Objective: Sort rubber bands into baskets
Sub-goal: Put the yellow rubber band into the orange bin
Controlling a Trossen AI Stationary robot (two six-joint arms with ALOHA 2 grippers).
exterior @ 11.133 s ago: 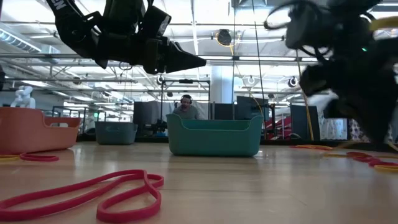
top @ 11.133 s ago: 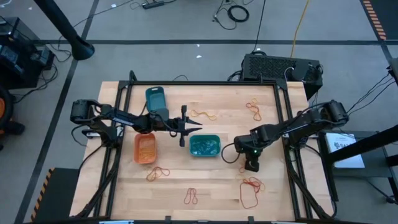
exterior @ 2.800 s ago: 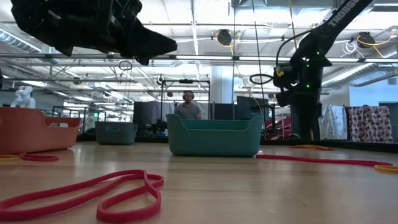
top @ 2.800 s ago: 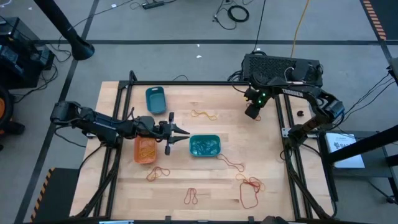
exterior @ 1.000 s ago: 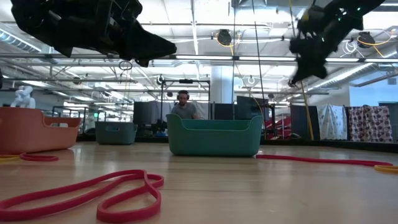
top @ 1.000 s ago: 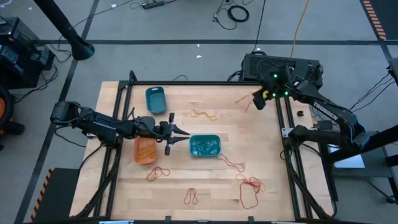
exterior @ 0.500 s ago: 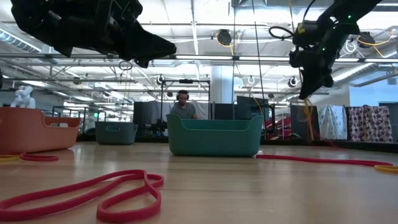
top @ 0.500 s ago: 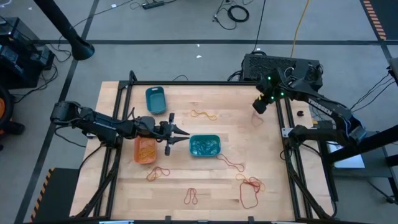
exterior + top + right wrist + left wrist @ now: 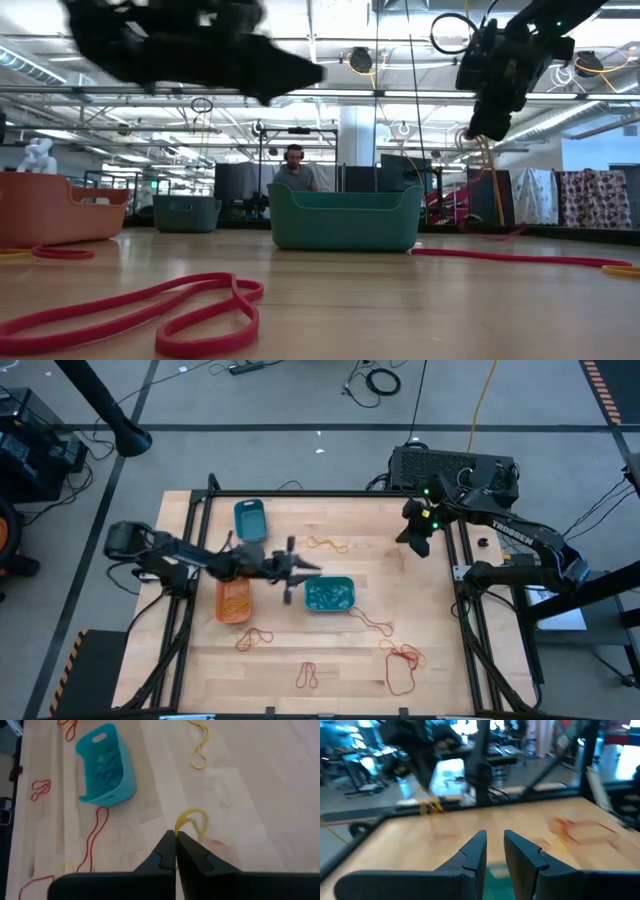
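Three baskets stand on the wooden table: darker blue at the far left, orange and teal-green mid-table, the last two with bands inside. My left gripper hovers above the teal-green basket's left end, fingers slightly apart and empty. My right gripper is high over the table's far right part, shut on an orange-yellow rubber band. Loose bands lie flat: yellow far middle, red near the front. My right gripper pinches the orange-yellow band's top end between its two fingertips, from above. The band hangs as a slack loop below the fingers, lifted clear of the table.
A long red band trails from the teal-green basket's right end toward the front right. A black box stands behind the far right corner. Black frame rails run along the table's left and right sides. A person sits in the room beyond.
My left gripper has barely moved and is still over the teal-green basket's left end. My right gripper has moved toward the far edge with the hanging band, which stays clear of the table.
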